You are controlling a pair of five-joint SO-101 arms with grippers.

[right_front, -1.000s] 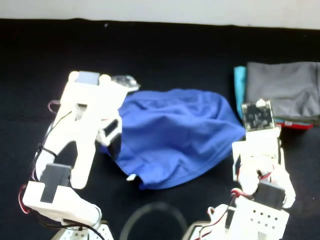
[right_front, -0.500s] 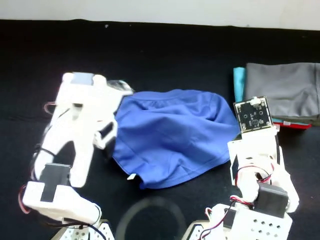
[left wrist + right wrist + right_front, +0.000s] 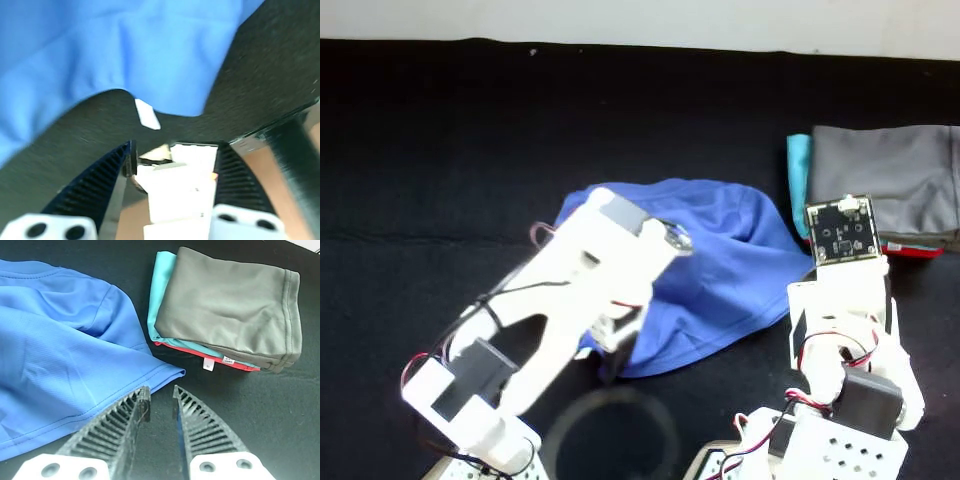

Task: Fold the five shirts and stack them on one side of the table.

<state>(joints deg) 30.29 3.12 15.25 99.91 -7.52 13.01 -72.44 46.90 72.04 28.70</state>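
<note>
A crumpled blue shirt [image 3: 730, 255] lies unfolded in the middle of the black table [image 3: 440, 140]. The left arm stretches across its near left part. My left gripper [image 3: 172, 150] is open with nothing in it, just off the shirt's hem [image 3: 125, 55], near a small white tag [image 3: 147, 114]; the high view shows it at the shirt's near edge [image 3: 616, 345]. My right gripper [image 3: 161, 394] hangs above the bare table by the blue shirt's [image 3: 55, 355] corner, its fingers a narrow gap apart and holding nothing. A folded stack [image 3: 885, 185] with a grey shirt [image 3: 230, 305] on top sits at the right.
Teal [image 3: 161, 295] and red [image 3: 240, 367] folded layers show under the grey shirt. The right arm's base [image 3: 840, 430] stands at the near edge beside the stack. Bare black table runs along the far side and at the left.
The left arm has swung from the shirt's left edge to the right and nearer, now crossing over the shirt. The shirt's left side has shifted. The right arm has barely moved.
</note>
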